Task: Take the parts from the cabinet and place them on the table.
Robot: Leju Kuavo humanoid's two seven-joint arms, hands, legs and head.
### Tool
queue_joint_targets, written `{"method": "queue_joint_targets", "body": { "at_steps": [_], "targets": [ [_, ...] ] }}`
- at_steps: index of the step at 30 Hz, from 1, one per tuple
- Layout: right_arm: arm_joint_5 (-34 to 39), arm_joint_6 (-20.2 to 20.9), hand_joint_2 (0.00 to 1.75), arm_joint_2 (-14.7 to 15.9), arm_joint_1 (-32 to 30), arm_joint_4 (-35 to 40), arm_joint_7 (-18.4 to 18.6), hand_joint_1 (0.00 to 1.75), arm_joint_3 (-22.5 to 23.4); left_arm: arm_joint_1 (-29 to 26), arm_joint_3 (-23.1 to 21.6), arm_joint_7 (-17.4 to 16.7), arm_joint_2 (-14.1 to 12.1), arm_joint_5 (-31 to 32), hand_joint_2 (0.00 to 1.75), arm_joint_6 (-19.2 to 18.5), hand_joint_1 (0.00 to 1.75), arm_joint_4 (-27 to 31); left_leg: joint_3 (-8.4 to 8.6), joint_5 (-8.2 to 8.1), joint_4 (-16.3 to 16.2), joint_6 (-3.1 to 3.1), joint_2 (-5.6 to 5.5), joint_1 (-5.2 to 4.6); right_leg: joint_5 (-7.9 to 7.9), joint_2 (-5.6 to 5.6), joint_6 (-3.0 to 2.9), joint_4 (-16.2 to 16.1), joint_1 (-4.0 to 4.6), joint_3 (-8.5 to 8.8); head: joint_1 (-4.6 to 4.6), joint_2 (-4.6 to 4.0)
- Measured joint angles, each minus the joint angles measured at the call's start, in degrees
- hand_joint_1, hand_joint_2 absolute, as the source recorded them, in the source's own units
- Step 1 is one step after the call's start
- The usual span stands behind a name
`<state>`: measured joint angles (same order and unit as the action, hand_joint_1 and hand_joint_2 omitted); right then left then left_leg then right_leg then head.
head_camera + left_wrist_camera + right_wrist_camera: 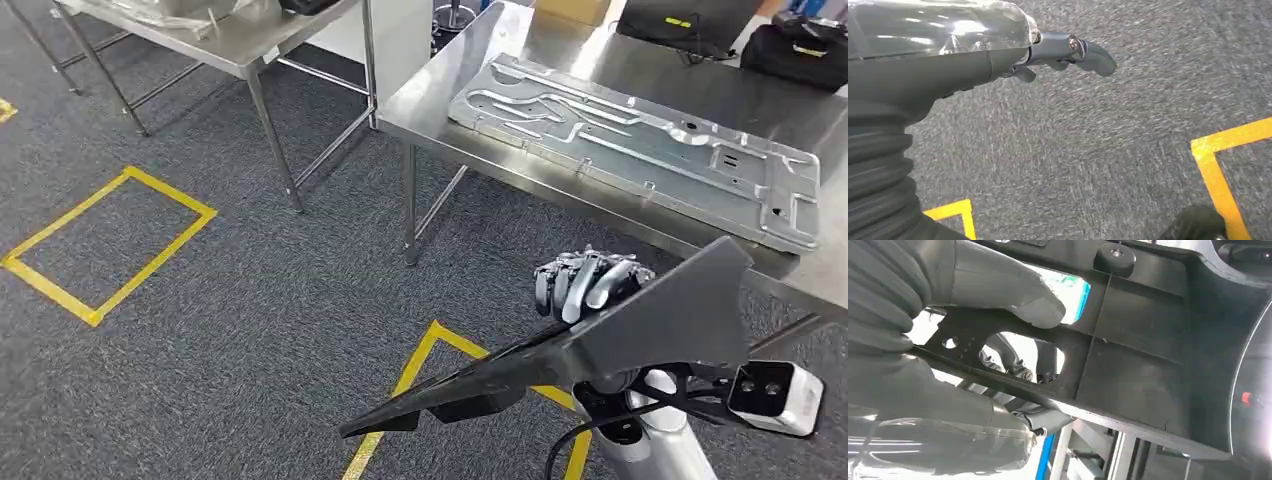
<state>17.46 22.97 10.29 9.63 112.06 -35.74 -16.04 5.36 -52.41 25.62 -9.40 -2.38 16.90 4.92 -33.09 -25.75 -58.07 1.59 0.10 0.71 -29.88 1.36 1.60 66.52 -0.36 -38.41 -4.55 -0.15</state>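
My right hand [588,280] grips a long black plastic part [600,335] and carries it above the carpet, just short of the steel table [640,75]. In the right wrist view the thumb [1003,290] presses on the black part [1148,355] while the fingers wrap its edge from the other side. A large silver stamped metal panel [640,140] lies flat on the table. My left hand [1063,52] hangs over the grey carpet, its fingers apart and nothing in them.
Yellow tape squares [110,245] mark the grey carpet. A second steel table [215,35] stands at the back left. Black bags [795,45] and a cardboard box [572,10] sit at the far side of the near table.
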Motion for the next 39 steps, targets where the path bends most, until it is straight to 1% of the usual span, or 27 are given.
{"method": "queue_joint_targets", "body": {
  "at_steps": [2,3,4,6,7,8,12,13,14,15,17,18,19,21,22,23,27,28,29,30,32,33,34,35,37,38,39],
  "targets": [
    [-0.1,-0.1,1.75,0.1,-0.7,0.0,0.0,1.71,0.0,-0.3,0.0,0.2,0.1,0.0,1.75,-0.2,0.0,0.0,0.08,-0.23,0.0,0.03,1.35,-0.09,-2.15,-0.72,0.47,7.0,-0.46,-3.94,0.0,0.0],
    [0.1,-0.5,1.75,0.3,-0.7,-0.1,0.0,1.71,-0.2,-0.3,0.0,0.3,0.2,0.0,1.75,-0.5,0.0,0.0,0.15,-0.39,-0.1,0.0,2.01,-0.08,-1.66,-0.93,0.59,7.9,-0.63,-4.69,0.0,0.0],
    [0.3,-0.9,1.75,0.6,-0.4,-0.1,0.0,1.71,-0.4,-0.2,0.0,0.3,0.2,0.1,1.75,-0.7,0.0,0.0,0.27,-0.53,-0.1,-0.08,2.7,-0.08,-0.15,-1.17,0.66,6.3,-0.76,-4.15,0.0,0.0],
    [1.6,-2.5,1.75,1.2,0.9,-0.1,0.2,1.71,-1.1,-0.1,-0.1,0.2,0.3,0.1,1.75,-0.7,0.0,0.0,0.81,-0.91,-0.1,-0.44,4.05,-0.08,4.51,-2.61,0.49,-2.3,-0.76,0.25,0.0,0.0],
    [2.4,-3.3,1.75,1.5,2.0,-0.1,0.3,1.71,-1.4,0.0,-0.1,0.1,0.3,0.0,1.75,-0.7,0.0,0.0,1.19,-1.15,-0.1,-0.71,4.7,-0.19,5.96,-5.25,0.15,-6.9,-0.5,2.77,0.0,0.0],
    [3.1,-3.9,1.75,1.8,3.0,-0.1,0.4,1.71,-1.8,0.1,-0.1,0.0,0.3,0.0,1.75,-0.7,0.0,0.0,1.38,-1.46,-0.1,-1.09,5.22,-0.6,5.1,-6.78,-0.34,-7.7,0.21,3.1,0.0,0.0],
    [4.5,-6.2,1.75,2.9,4.9,0.0,0.6,1.71,-3.0,0.7,-0.4,-0.7,0.2,0.0,1.75,-0.7,0.0,0.0,2.64,-2.12,0.5,-2.53,7.68,-0.58,5.28,-3.65,-1.61,-8.4,0.33,3.22,0.0,0.0],
    [4.5,-6.3,1.75,3.0,5.0,0.1,0.6,1.71,-3.3,0.9,-0.5,-0.8,0.2,0.0,1.75,-0.7,0.0,0.1,2.6,-2.51,-0.2,-2.95,5.92,-0.14,5.57,-3.08,-1.97,-8.8,-0.26,3.82,0.0,0.0],
    [4.7,-6.3,1.75,3.3,5.7,0.3,0.6,1.71,-3.6,0.8,-0.5,-0.8,0.2,0.0,1.75,-0.6,0.0,0.1,1.58,-4.04,-2.7,-3.11,2.85,-0.08,5.52,-2.4,-2.33,-9.0,-0.33,3.98,0.0,0.0],
    [4.7,-6.3,1.75,3.4,6.0,0.3,0.6,1.71,-4.0,0.8,-0.6,-0.8,0.2,0.0,1.75,-0.7,0.0,0.1,-0.45,-6.2,-6.7,-3.13,1.44,-0.01,5.51,-1.91,-2.74,-9.0,-0.28,3.99,0.0,0.0],
    [3.9,-6.1,1.75,3.6,5.1,0.3,0.2,1.71,-4.7,0.4,-0.6,-0.8,0.2,0.0,1.75,-0.8,0.0,0.1,-5.32,-9.58,-15.8,-3.29,0.44,-0.01,5.35,-0.17,-2.99,-8.9,-0.07,4.11,0.0,0.0],
    [3.3,-6.0,1.75,4.0,4.1,0.3,0.1,1.71,-4.9,0.1,-0.6,-0.7,0.2,0.0,1.75,-0.8,0.0,0.1,-6.79,-9.56,-18.0,-3.3,0.41,0.0,5.29,0.6,-3.04,-8.9,0.04,4.24,0.0,0.0],
    [3.0,-5.9,1.75,4.3,3.0,0.3,0.1,1.71,-5.0,0.0,-0.6,-0.7,0.3,0.0,1.75,-0.7,0.0,0.1,-6.97,-8.06,-17.2,-3.21,0.35,-0.01,5.15,1.46,-2.99,-8.8,0.09,4.42,0.0,0.0],
    [3.0,-5.9,1.75,4.9,2.2,0.3,0.0,1.71,-5.2,-0.1,-0.6,-0.7,0.3,0.0,1.75,-0.7,0.0,0.1,-3.92,-2.15,-8.6,-2.8,-0.31,-0.01,4.86,3.27,-2.8,-8.6,0.1,4.72,0.0,0.0],
    [2.9,-5.9,1.75,5.0,2.0,0.3,0.0,1.71,-5.2,-0.1,-0.6,-0.7,0.3,0.0,1.75,-0.7,0.0,0.1,-1.83,0.63,-3.2,-2.52,-2.29,0.0,4.67,4.03,-2.65,-8.4,0.05,4.77,0.0,0.0],
    [2.9,-5.9,1.75,5.1,1.9,0.3,0.0,1.71,-5.2,-0.1,-0.6,-0.7,0.1,0.0,1.75,-0.7,0.0,0.0,-1.1,0.57,-0.9,-2.28,-5.97,0.23,4.51,4.63,-2.46,-8.1,-0.02,4.52,0.0,0.0],
    [2.5,-4.3,1.75,5.9,0.3,0.5,0.0,1.71,-5.1,0.2,-0.6,-0.5,0.3,0.0,1.75,-0.4,0.0,0.0,-0.49,0.65,-0.1,-1.17,-3.03,-0.2,4.61,7.5,-0.78,-8.5,-0.26,3.96,0.0,0.0],
    [2.2,-2.7,1.75,6.0,-0.7,0.8,0.0,1.71,-4.5,0.3,-0.6,-0.3,0.6,0.0,1.75,-0.2,0.0,0.1,-0.05,0.97,0.7,-0.78,-2.34,0.14,4.32,5.82,-0.69,-8.0,-0.28,4.22,0.0,0.0],
    [2.1,-0.6,1.75,6.1,-1.3,1.1,0.0,1.71,-3.6,0.1,-0.5,-0.2,0.6,0.0,1.75,0.0,0.0,0.1,0.34,0.86,1.0,-0.29,-1.7,0.12,3.12,2.41,-0.47,-6.3,0.06,3.56,0.02,0.0],
    [2.1,1.4,1.75,6.0,-1.7,1.1,0.0,1.71,-2.8,-0.2,-0.5,0.0,0.6,0.0,1.75,0.0,0.0,0.1,0.48,0.76,1.0,-0.11,-1.03,0.05,1.15,0.62,-0.31,-2.9,-0.05,1.75,0.0,0.0],
    [2.2,3.8,1.75,6.0,-2.9,1.0,0.0,1.71,-1.0,-0.6,-0.4,0.4,0.7,0.0,1.75,0.0,0.0,0.1,0.62,0.43,1.0,-0.02,0.43,-0.04,-2.47,-0.7,0.13,5.7,-0.37,-2.86,0.02,0.0],
    [2.2,4.5,1.75,6.0,-3.5,1.0,0.0,1.71,0.1,-0.7,-0.4,0.4,0.7,0.0,1.75,-0.1,0.0,0.1,0.66,0.26,0.9,-0.13,1.2,-0.03,-3.0,-0.85,0.39,8.8,-0.55,-4.71,0.0,0.0],
    [2.3,4.8,1.75,6.0,-3.9,0.9,0.0,1.71,0.7,-0.7,-0.4,0.5,0.8,0.0,1.75,-0.1,0.0,0.1,0.83,0.08,0.9,-0.21,1.88,-0.02,-2.09,-1.04,0.58,8.7,-0.73,-4.9,0.0,0.0],
    [2.3,5.0,1.75,6.0,-4.1,0.9,0.0,1.71,1.2,-0.7,-0.4,0.5,0.9,0.0,1.75,-0.1,0.0,0.1,1.12,-0.19,0.9,-0.36,2.76,0.0,0.17,-1.38,0.72,5.7,-0.93,-3.51,0.02,0.0],
    [2.3,5.2,1.75,6.0,-4.2,0.9,0.0,1.71,2.0,-0.7,-0.4,0.5,1.1,0.0,1.75,-0.2,0.0,0.1,1.85,-0.79,0.7,-0.78,4.09,0.07,5.04,-3.36,0.77,-4.3,-1.03,1.75,0.02,0.0],
    [2.2,5.2,1.75,6.0,-4.2,0.9,0.0,1.71,2.3,-0.6,-0.4,0.5,1.0,0.0,1.75,-0.2,0.0,0.1,2.18,-1.16,0.6,-1.21,4.65,-0.2,5.18,-6.59,0.52,-8.2,-0.79,3.53,0.02,0.0],
    [2.0,5.3,1.75,5.8,-4.2,0.9,0.0,1.71,2.5,-0.6,-0.4,0.8,1.0,0.0,1.75,-0.6,0.0,0.1,2.23,-1.65,0.4,-1.71,5.18,-0.52,5.22,-5.76,-0.11,-8.2,-0.46,3.62,0.0,0.0]
  ]
}}
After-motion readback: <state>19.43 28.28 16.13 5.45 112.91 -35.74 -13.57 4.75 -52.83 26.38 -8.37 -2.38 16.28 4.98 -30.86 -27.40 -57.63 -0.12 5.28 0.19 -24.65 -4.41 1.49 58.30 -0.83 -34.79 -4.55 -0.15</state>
